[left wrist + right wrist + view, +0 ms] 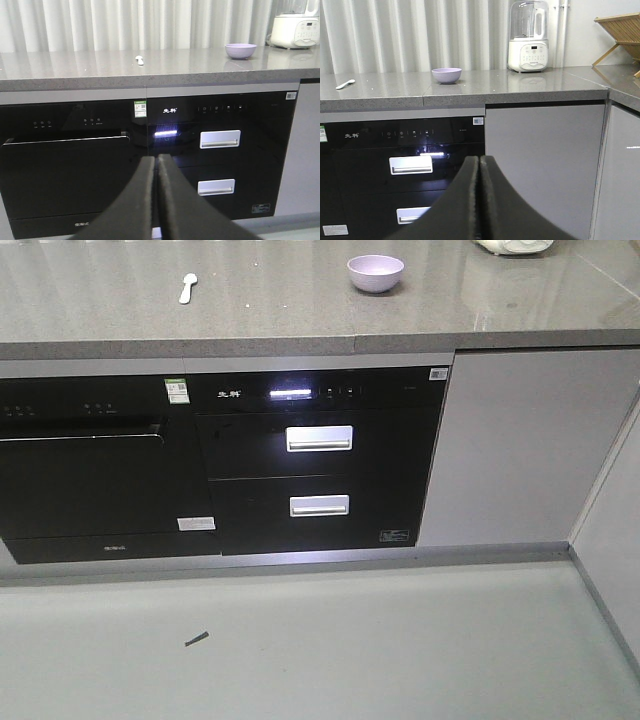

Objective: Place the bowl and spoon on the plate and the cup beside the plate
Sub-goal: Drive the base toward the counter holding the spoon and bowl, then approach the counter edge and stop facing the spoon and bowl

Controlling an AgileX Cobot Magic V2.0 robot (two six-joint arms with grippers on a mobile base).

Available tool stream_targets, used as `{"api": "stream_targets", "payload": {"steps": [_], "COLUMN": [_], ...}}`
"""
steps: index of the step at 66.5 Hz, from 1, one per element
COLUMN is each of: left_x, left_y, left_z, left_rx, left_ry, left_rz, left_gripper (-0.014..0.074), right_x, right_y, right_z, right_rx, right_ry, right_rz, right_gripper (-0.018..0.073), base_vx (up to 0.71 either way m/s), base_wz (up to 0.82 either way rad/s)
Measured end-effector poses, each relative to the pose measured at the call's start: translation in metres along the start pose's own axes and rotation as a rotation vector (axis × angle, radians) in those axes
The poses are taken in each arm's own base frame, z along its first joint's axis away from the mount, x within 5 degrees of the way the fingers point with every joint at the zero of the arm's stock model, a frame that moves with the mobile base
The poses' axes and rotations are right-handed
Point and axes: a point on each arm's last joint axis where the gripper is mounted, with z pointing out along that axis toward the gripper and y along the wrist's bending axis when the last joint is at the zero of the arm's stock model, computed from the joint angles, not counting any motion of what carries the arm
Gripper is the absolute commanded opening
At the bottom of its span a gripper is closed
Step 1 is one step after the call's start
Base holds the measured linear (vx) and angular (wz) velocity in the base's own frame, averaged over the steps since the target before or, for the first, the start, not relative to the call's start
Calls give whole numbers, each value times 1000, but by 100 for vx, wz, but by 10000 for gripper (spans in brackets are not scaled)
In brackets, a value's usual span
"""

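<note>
Front view first: the bowl (376, 272) sits upright on the grey tabletop (280, 315), over to the right. The spoon (187, 287) lies flat, well apart from it on the left, with bare surface between them. No plate and no cup show here, and neither arm is in shot. Below the edge there are the black appliance fronts and a light grey cabinet door.

Over to the left wrist view: the left tool (156, 159) is held a little above the height of the tabletop. Its fingers are pressed together and carry nothing. On the tabletop, the spoon is a small pale shape near the middle, and the bowl stands off to the right near the white blender (295, 30).

Now the right wrist view: it's the same story. The right tool (479, 159) has its fingers together, it is empty, and it is held above tabletop height. The bowl is to the left on the tabletop, the spoon is at the far left edge, and a wooden rack (620, 35) is tucked in the right corner.

So where do we stand? By my reading, right at the start. Bowl and spoon lie apart and untouched, nothing is stacked, and plate and cup are out of sight in every view. Every placement is yet to be made.
</note>
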Motion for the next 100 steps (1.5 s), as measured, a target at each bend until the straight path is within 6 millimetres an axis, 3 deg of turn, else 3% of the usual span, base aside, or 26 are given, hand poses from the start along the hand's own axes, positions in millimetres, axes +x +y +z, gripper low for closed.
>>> {"api": "stream_targets", "payload": {"steps": [100], "left_x": [0], "left_y": [0], "left_z": [0], "left_rx": [0], "left_ry": [0], "left_rz": [0], "left_gripper": [-6], "right_x": [0], "right_y": [0], "right_z": [0], "right_rx": [0], "right_ry": [0], "right_rz": [0], "right_gripper": [-6], "base_vx": [19], "base_wz": [2]}}
